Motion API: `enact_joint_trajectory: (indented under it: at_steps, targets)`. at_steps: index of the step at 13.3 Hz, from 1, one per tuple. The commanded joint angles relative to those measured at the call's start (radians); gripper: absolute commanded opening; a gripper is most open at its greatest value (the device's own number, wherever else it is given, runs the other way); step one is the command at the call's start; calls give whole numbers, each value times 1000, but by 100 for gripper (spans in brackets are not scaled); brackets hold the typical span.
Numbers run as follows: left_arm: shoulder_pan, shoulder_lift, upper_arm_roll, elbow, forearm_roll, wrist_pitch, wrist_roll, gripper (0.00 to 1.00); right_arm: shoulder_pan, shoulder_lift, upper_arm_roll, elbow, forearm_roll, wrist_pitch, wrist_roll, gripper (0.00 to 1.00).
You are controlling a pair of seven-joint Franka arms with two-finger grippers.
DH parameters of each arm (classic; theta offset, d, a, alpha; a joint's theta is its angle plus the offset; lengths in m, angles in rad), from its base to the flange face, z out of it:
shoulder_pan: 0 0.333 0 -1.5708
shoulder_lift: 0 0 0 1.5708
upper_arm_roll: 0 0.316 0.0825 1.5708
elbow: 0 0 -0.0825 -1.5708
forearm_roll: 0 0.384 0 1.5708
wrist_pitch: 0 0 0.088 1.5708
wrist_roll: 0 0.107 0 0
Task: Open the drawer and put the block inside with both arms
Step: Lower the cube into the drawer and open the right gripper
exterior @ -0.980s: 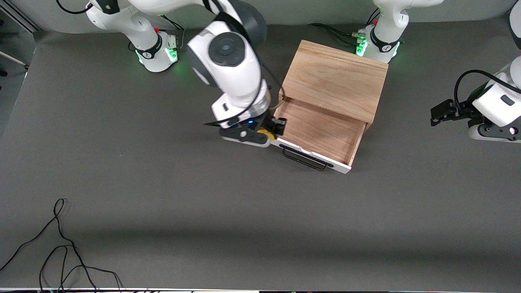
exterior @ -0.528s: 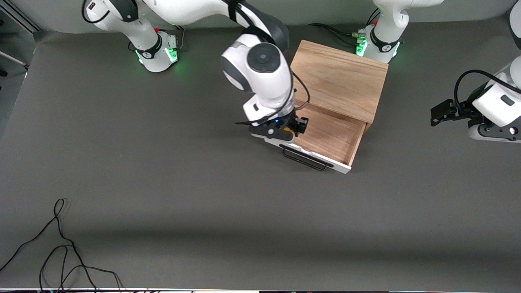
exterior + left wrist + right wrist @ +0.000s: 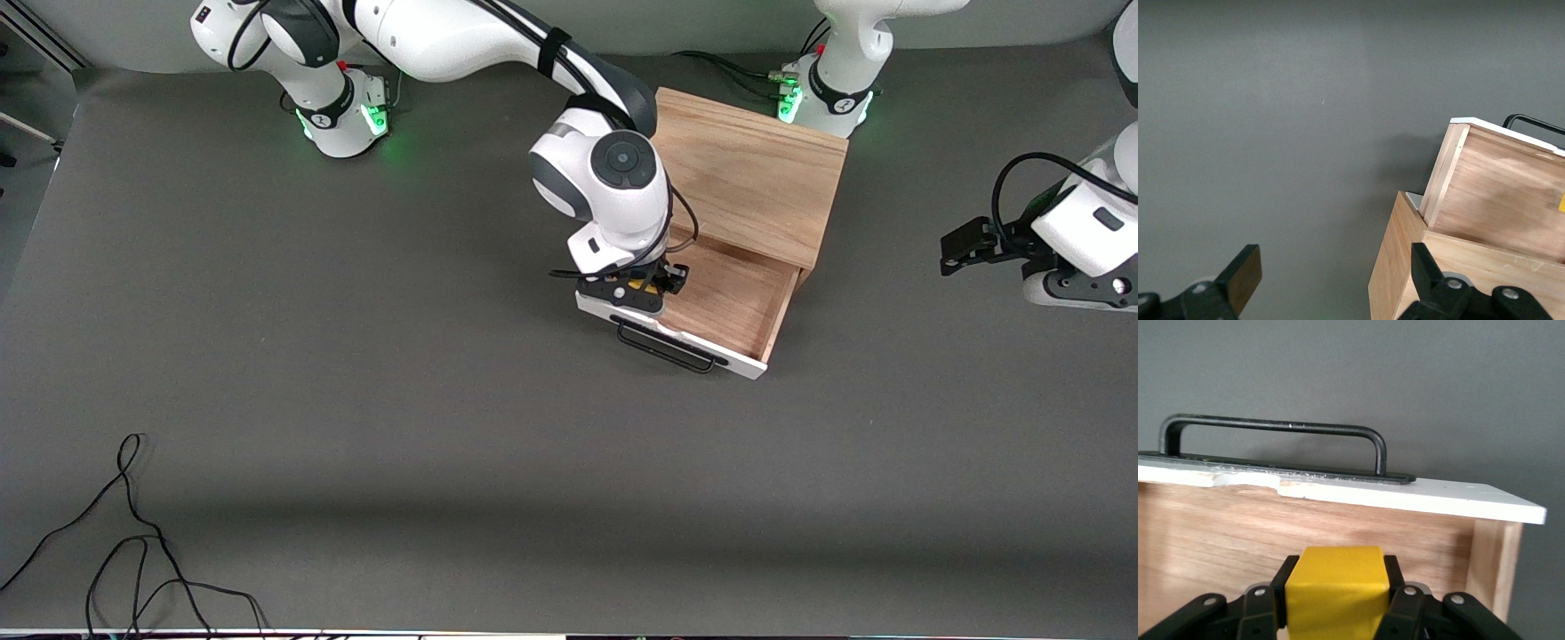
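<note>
Yellow block [image 3: 637, 286], gripper-held, has moved over the drawer [image 3: 720, 298].

The right gripper [image 3: 642, 286] holds the block [image 3: 1336, 593] over the open drawer [image 3: 711, 302], near its handle [image 3: 665, 348].

Grey table [image 3: 356, 373], wooden cabinet [image 3: 747, 169], black cable [image 3: 124, 533]

Right gripper [image 3: 642, 289] w/ yellow block [image 3: 637, 286] moves from drawer's [image 3: 742, 307] edge to over its inside.
</note>
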Motion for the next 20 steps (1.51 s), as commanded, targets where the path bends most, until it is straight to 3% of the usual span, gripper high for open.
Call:
enact_joint_trajectory:
  at_steps: [1,2,4,5,8,9,11,15,20]
  targets:
    - [3,-14,-3,-14,10,6,18,100,12,43,-4,42,1,15,30,29]
    - [3,-14,-3,-14,10,6,18,100,12,46,-4,42,1,18,30,29]
    - [3,-14,-3,-15,10,6,18,100,14,46,-4,40,1,18,31,45]
    - [3,-12,-3,-14,10,6,18,100,21,46,-4,37,-2,18,39,61]
    - [2,-12,-3,-14,10,6,18,100,26,48,-4,34,-2,19,39,63]
    - [2,-12,-3,-14,10,6,18,100,26,48,-4,34,-2,19,40,71]
    - [2,-14,-3,-14,10,6,18,100,28,48,-4,34,-2,19,40,100]
    - [2,-12,-3,-14,10,6,18,100,26,25,-5,45,-2,2,37,100]
    - [2,-12,-3,-14,10,4,18,100,-9,-110,-28,47,-4,-126,16,100]
